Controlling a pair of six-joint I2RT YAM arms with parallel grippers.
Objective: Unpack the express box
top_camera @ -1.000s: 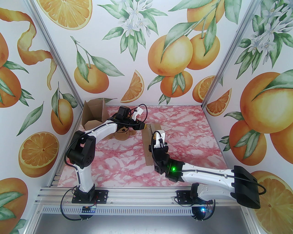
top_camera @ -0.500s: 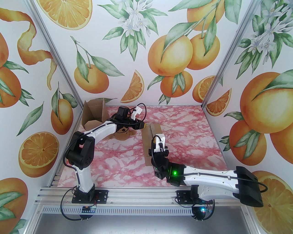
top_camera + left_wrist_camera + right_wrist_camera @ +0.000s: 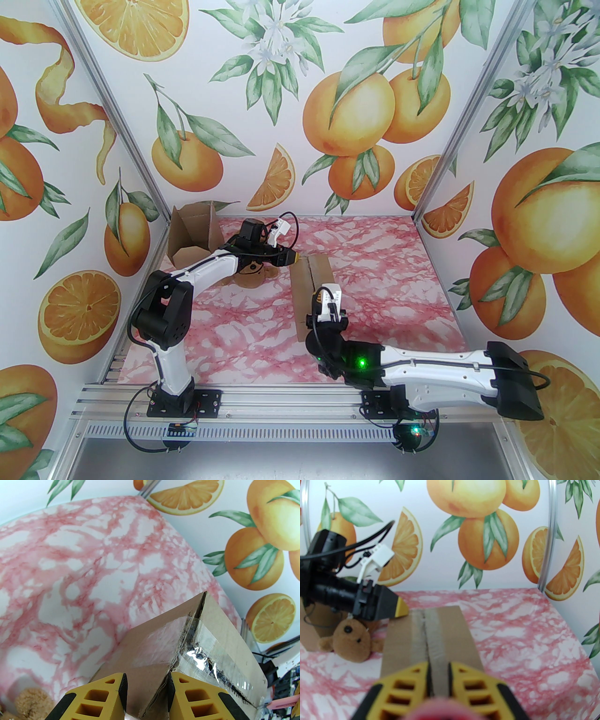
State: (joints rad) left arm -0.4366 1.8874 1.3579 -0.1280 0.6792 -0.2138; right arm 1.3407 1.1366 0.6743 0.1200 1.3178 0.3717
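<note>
The box (image 3: 303, 293) lies flat on the table (image 3: 398, 281) at mid-width, its long axis running from near to far, with the flaps shut. A strip of clear tape (image 3: 431, 630) runs along the centre seam; in the left wrist view the tape (image 3: 199, 653) is torn and wrinkled along the seam at the far end of the box (image 3: 225, 630). The left gripper (image 3: 291, 257) is positioned at the far left corner of the box, its tip against the cardboard. Its jaws stand apart, with the end edge of the box in the gap between them (image 3: 148, 676); pad contact with the cardboard cannot be confirmed. The right gripper (image 3: 322, 300) is positioned over the near half of the box and is aligned with the seam. Its fingers (image 3: 412, 681) are slightly apart and hold nothing; a blurred pink thing (image 3: 438, 710) shows close in front of the camera, not between them; what that thing is cannot be told. A bear (image 3: 251, 274) lies on the table just left of the far end of the box, below the left wrist. An open carton (image 3: 192, 234) stands at the far left corner of the table, behind the bear.
</note>
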